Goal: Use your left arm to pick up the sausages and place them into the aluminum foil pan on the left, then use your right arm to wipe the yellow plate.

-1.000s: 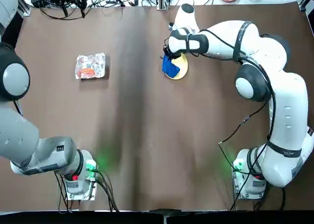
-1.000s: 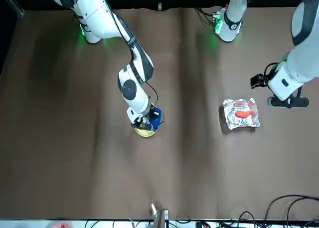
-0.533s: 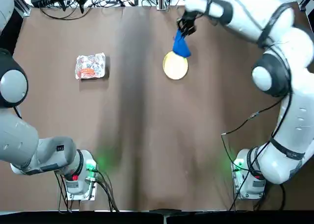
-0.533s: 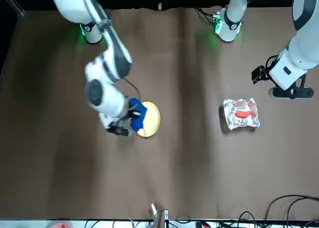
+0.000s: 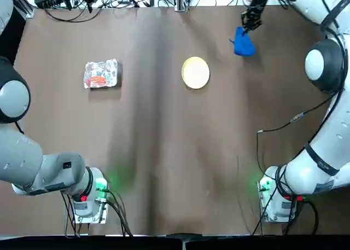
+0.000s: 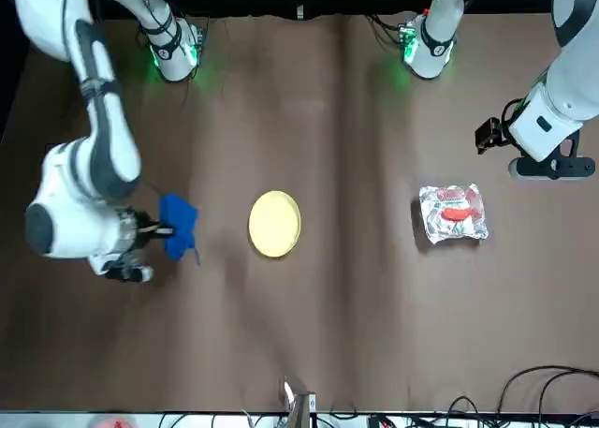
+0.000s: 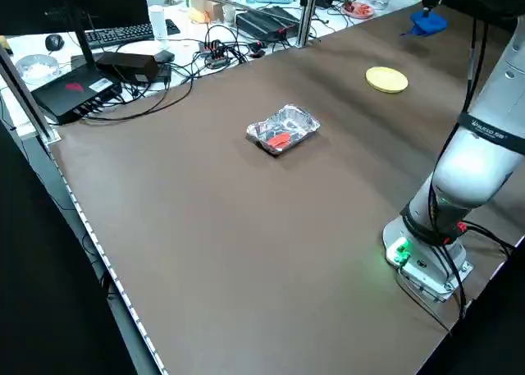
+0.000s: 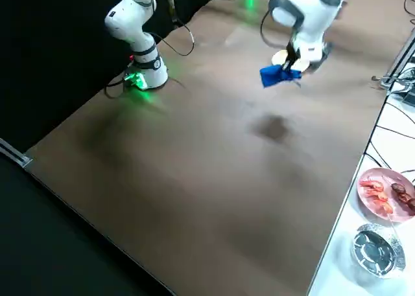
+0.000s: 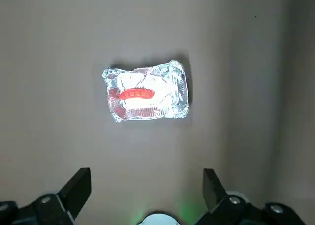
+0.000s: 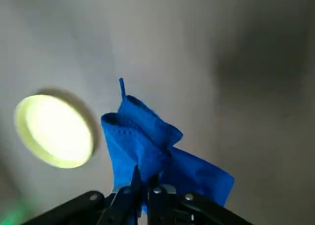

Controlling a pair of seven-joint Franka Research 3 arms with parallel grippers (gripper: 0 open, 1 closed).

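- The right tool [image 5: 247, 27] is hanging above the counter [image 5: 164, 151], pinching a blue cloth [image 5: 243, 44], well apart from the yellow plate [image 5: 195, 73].
- The sausages [image 9: 136, 94] are lying in the aluminum foil pan [image 9: 179, 94].
- The left tool [image 9: 146, 185] is hovering wide open above that pan.
- Advice: lower the cloth gently to the counter, clear of the plate.

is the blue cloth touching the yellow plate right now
No, the blue cloth hangs from the right end effector, well clear of the bare yellow plate.
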